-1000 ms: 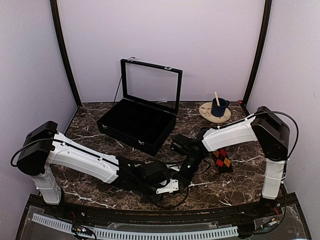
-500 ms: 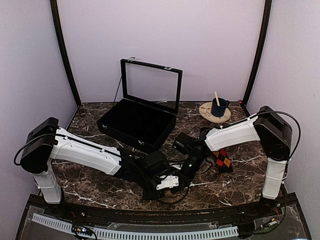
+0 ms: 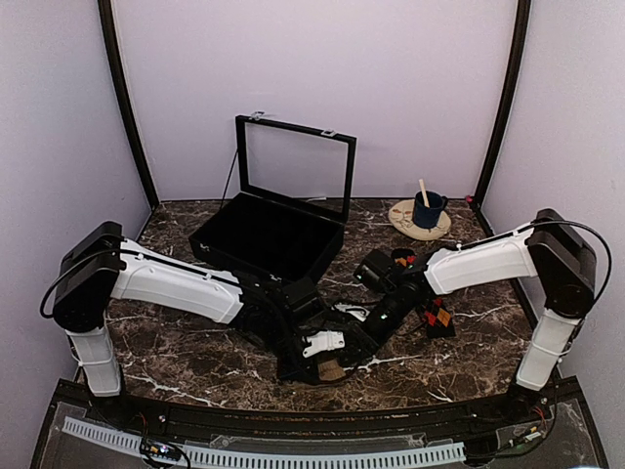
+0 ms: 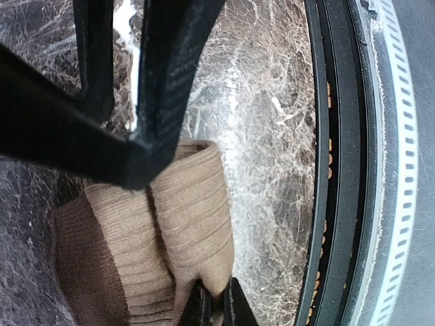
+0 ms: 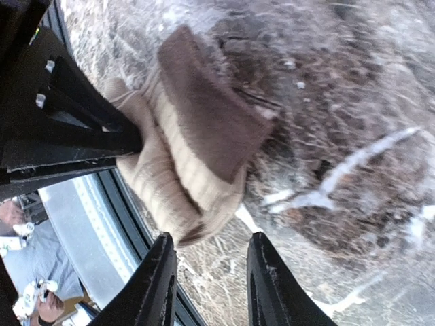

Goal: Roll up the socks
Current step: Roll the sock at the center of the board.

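Note:
One of the socks (image 4: 190,217), tan-brown ribbed side out and folded over itself, lies near the table's front edge (image 3: 333,372). My left gripper (image 4: 216,309) is shut on its tan edge, seen from above at the table's front centre (image 3: 327,362). My right gripper (image 5: 209,246) stands open just off the folded sock (image 5: 194,146), with only marble between its fingers; in the top view the right gripper (image 3: 364,340) is right beside the left one. A second sock (image 3: 436,315), black with red-orange diamonds, lies flat under the right arm.
An open black box (image 3: 269,242) with its glass lid raised stands at the back centre. A blue cup (image 3: 427,209) with a stick in it sits on a round coaster at the back right. The table's front rail (image 4: 353,170) runs close by the sock.
My right gripper has opened, let go of the folded sock and moved just off it. The left arm has shifted right with the sock's edge pinched.

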Motion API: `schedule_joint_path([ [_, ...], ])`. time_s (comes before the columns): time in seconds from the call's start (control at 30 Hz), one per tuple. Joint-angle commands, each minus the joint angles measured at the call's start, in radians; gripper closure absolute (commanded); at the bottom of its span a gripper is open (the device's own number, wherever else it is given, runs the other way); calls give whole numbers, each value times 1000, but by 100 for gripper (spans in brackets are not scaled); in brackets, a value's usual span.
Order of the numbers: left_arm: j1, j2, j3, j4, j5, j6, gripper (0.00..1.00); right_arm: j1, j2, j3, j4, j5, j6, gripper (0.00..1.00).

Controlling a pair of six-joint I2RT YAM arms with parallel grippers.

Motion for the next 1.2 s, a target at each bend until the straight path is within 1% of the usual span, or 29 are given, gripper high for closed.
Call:
schedule_joint_path([
  [0.0,32,55,14,-125,50,-52,100,-1,-55,-35,76,37,40,66],
  [0.3,90,82,45,-155,190,-81,100,-7,-118,-130,156,214,106,66],
  [0.6,108,99,54,-191,245,-87,100,-8,-179,-216,243,346,168,65],
  [0.87,116,110,64,-202,284,-92,100,-8,-300,-282,264,480,209,65],
  [1.03,121,136,82,-228,319,-82,100,-6,-409,-331,277,512,195,65],
  [1.17,126,157,90,-242,352,-80,100,18,-492,-356,261,536,176,65],
])
